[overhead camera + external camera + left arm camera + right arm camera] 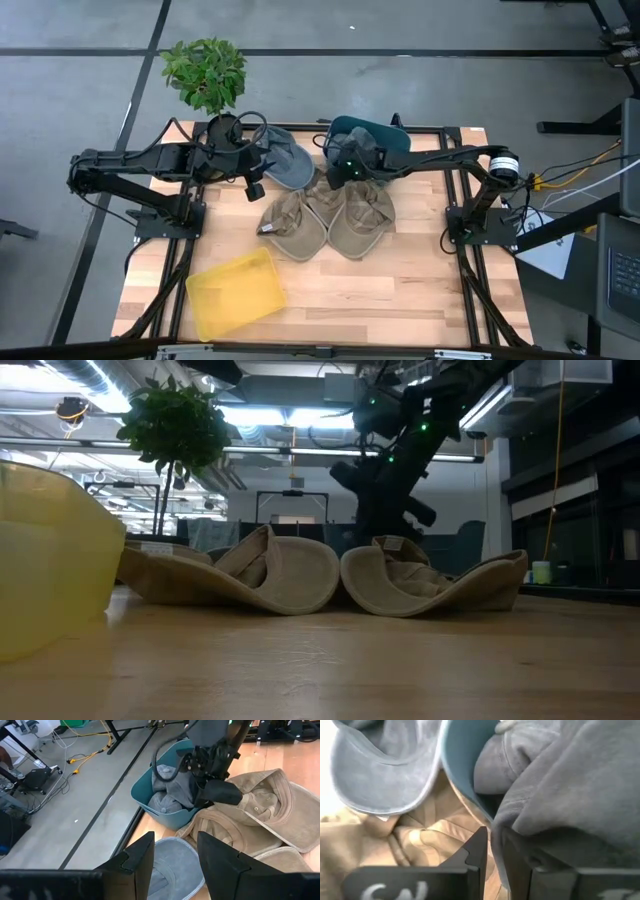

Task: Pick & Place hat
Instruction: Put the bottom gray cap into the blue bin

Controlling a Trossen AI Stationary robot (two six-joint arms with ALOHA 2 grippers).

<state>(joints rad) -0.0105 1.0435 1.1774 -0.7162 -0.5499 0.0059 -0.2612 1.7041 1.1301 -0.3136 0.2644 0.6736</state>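
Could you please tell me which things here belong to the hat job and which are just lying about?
Job: grey hat; three tan hats; teal bin with grey hats inside; right gripper at the bin; left gripper over the grey hat.

Lying about: yellow tray; plant.

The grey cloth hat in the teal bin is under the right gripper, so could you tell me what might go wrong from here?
1. The right gripper has its fingers nearly shut on a fold of the grey cloth hat at the rim of the teal plastic bin; so thin a pinch may slip.
2. A second grey hat lies in the bin and might drag out.
3. The tan cloth hats crowd the bin, limiting set-down space.
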